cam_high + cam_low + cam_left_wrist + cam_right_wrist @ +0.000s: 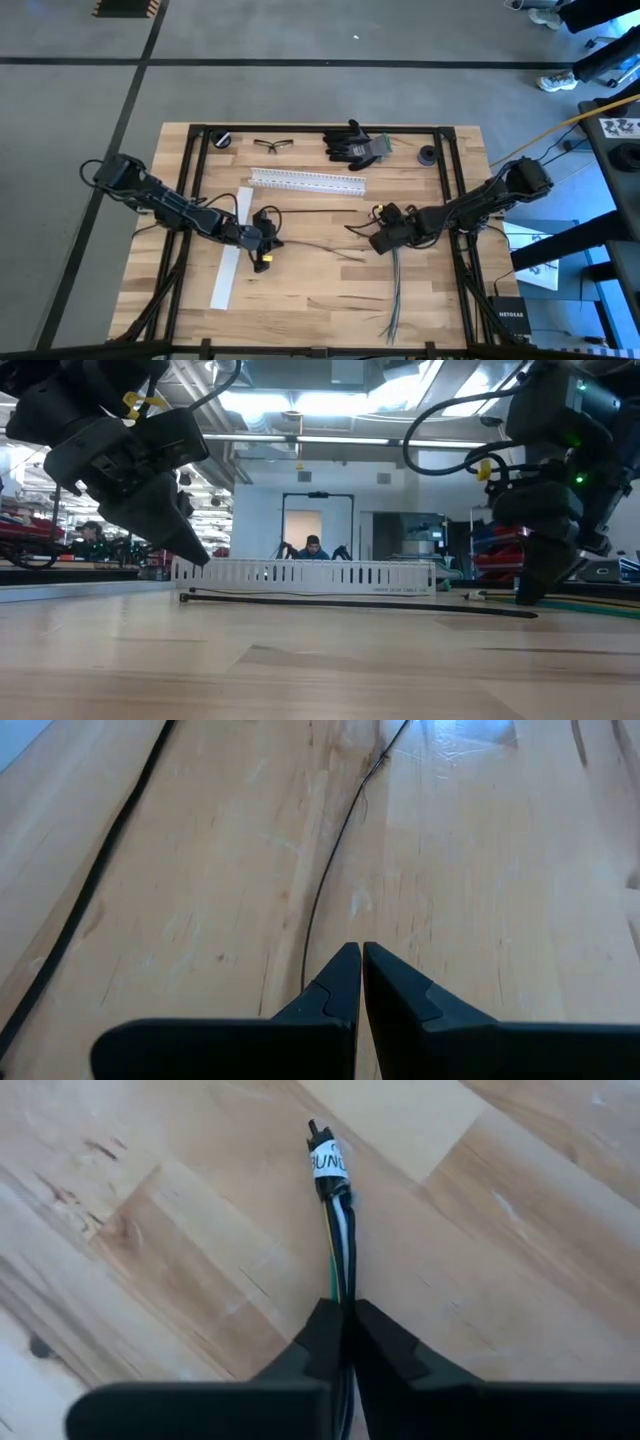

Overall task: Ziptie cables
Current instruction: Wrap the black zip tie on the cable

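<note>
Right gripper [345,1315] first: its two dark fingers are clamped tight on the cables [338,1230], a thin bundle with a white label band near its tip, jutting out past the fingertips over the wooden table [180,1260]. In the high view that gripper [385,240] sits right of centre, with the cables [395,295] trailing down toward the bottom edge of the frame. Over to the left gripper [360,960]: fingers pressed together, nothing between them, a thin dark wire [330,870] running up the frame from just beside its tips. Further out, a white slotted rail [307,181] lies above centre, a flat white strip [229,262] at lower left, and black gloves [352,143] near the top edge.
</note>
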